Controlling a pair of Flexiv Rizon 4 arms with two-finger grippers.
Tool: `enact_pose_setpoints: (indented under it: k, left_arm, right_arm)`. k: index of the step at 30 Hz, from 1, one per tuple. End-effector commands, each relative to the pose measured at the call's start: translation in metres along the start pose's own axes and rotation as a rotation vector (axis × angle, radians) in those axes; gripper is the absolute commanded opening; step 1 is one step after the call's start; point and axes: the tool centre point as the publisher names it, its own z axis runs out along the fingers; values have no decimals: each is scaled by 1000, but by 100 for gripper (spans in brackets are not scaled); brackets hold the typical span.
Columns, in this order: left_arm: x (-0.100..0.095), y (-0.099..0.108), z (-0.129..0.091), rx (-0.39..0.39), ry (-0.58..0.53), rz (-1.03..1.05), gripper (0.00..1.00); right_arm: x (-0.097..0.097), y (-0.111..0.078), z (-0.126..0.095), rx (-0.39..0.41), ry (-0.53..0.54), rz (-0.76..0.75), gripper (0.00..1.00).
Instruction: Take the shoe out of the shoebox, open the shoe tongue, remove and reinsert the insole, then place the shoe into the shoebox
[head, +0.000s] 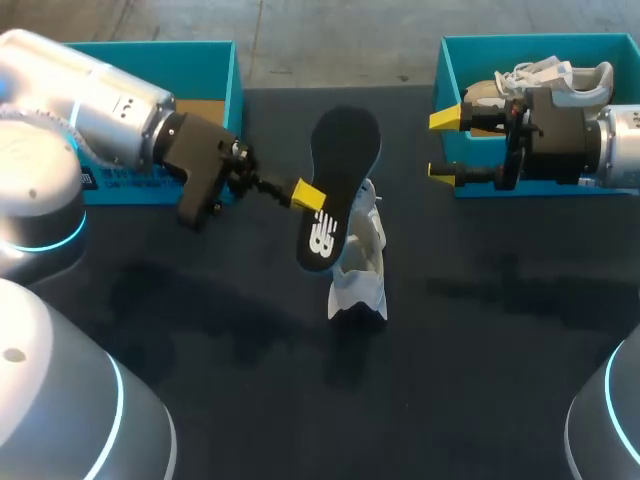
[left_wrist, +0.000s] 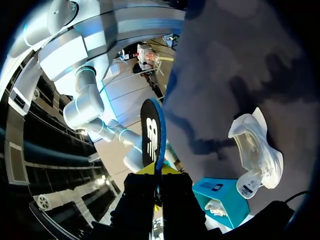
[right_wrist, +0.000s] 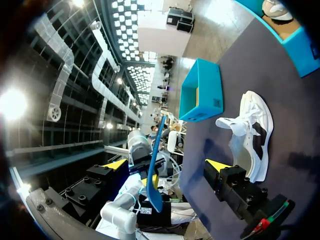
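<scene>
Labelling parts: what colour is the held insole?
The insole is black with white logo, blue edge; head view.

A white logo mark (head: 322, 240) is showing on the black insole (head: 338, 165), near its lower end. It is also showing on the insole's face in the left wrist view. A white printed label (head: 128, 178) is sitting on the front wall of the teal shoebox (head: 232, 90) at the left, its print proving too small to read. A white tag (left_wrist: 244, 188) is hanging on the shoe (left_wrist: 260, 150), equally illegible.
</scene>
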Motion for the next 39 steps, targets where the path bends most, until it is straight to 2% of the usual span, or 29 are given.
enact_pose_setpoints:
  k: [1, 7, 26, 39]
  left_arm:
    - [6, 4, -4, -17, 3, -4, 0]
    - [8, 10, -6, -27, 0, -1, 0]
    - [21, 29, -8, -83, -3, -25, 0]
    - [21, 30, -2, -83, -10, -25, 0]
  right_arm:
    - [-1, 0, 1, -2, 0, -1, 100]
    - [-1, 2, 6, -7, -1, 6, 100]
    - [18, -11, 52, -108, 12, 11, 100]
    - [14, -17, 73, -93, 30, 24, 100]
